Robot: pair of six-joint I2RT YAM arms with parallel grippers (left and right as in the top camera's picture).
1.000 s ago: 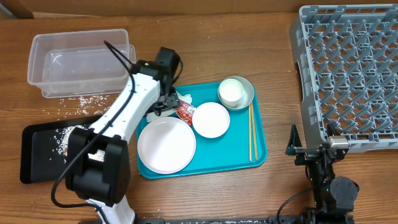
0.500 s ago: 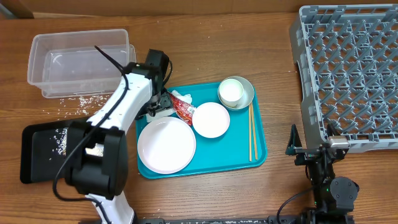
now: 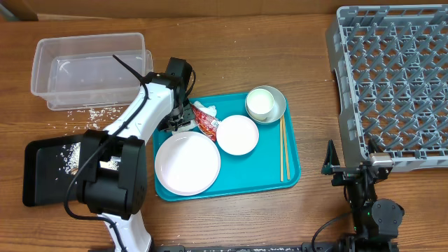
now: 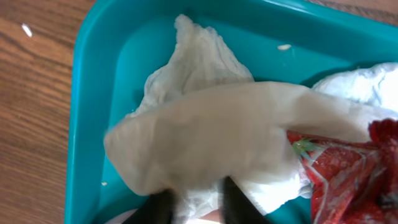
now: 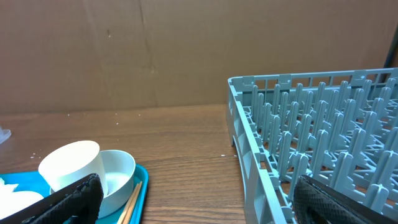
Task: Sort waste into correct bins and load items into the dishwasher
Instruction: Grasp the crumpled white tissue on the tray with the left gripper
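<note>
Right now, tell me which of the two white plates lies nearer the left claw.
The large white plate: its rim lies right beside the left claw, which grips a napkin; the smaller plate sits farther right.

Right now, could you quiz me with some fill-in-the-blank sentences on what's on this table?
1. The wide tray under the big plate is ____.
2. The small tray holding rice is ____.
3. The napkin is pinched by the ____ gripper.
Missing words: teal; black; left.
</note>
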